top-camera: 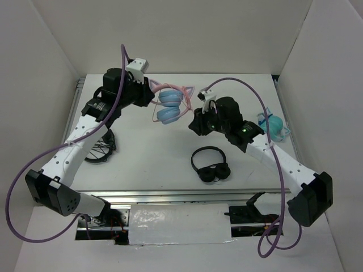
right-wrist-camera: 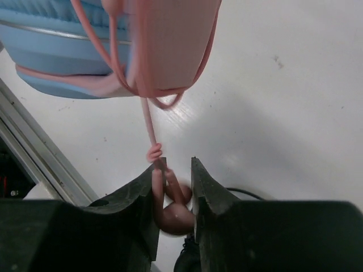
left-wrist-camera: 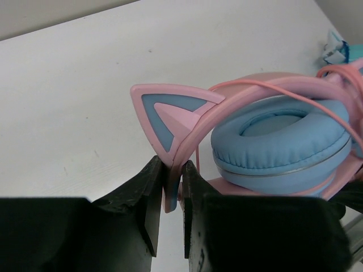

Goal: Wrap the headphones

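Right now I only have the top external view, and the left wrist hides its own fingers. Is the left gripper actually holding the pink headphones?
Observer: Yes. In the left wrist view the left gripper is shut on the headphones, pinching the pink band just below a cat ear.
Operator: And the right one?
Observer: The right gripper is opening around the pink cable, with a bunched end between its jaws.
Operator: Is that cable slack?
Observer: No, it runs straight up to the headphones, with a small knot just above the jaws.
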You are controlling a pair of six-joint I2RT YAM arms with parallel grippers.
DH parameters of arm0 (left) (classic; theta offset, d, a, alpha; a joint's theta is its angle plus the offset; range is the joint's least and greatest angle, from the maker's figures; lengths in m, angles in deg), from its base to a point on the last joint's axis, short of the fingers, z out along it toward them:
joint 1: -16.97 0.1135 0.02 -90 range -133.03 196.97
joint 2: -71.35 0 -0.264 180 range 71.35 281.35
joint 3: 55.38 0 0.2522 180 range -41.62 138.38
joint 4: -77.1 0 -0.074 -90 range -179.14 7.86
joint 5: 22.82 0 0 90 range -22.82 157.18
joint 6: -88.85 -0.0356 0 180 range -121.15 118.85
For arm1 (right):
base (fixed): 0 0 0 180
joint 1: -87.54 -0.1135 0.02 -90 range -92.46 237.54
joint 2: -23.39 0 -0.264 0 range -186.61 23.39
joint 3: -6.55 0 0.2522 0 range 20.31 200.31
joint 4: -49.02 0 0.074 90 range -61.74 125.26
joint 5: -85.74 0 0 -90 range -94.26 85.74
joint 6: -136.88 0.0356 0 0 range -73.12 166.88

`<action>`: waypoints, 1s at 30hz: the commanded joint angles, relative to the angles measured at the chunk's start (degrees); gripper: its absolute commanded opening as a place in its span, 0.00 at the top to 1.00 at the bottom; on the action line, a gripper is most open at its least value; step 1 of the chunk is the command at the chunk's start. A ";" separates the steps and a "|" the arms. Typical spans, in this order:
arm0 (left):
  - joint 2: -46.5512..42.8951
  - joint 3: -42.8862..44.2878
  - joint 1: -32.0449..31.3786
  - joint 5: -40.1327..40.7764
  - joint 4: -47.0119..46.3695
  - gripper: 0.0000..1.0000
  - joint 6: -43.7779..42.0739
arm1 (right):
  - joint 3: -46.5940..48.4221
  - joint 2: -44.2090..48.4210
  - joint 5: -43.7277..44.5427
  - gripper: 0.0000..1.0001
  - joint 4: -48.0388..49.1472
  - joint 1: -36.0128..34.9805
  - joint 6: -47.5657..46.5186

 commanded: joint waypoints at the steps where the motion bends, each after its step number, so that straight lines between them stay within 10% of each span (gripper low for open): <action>1: -3.52 -0.32 1.08 -8.00 -12.16 1.00 4.00 | -3.51 2.92 -2.74 0.67 8.05 0.97 -2.58; 19: -3.69 0.20 2.40 -10.74 -12.53 1.00 3.83 | -8.10 21.99 -1.62 0.05 6.93 1.24 -4.35; 30: -3.52 -0.94 1.26 -10.74 -10.59 1.00 0.40 | 2.10 14.72 -8.19 0.00 7.18 6.24 3.03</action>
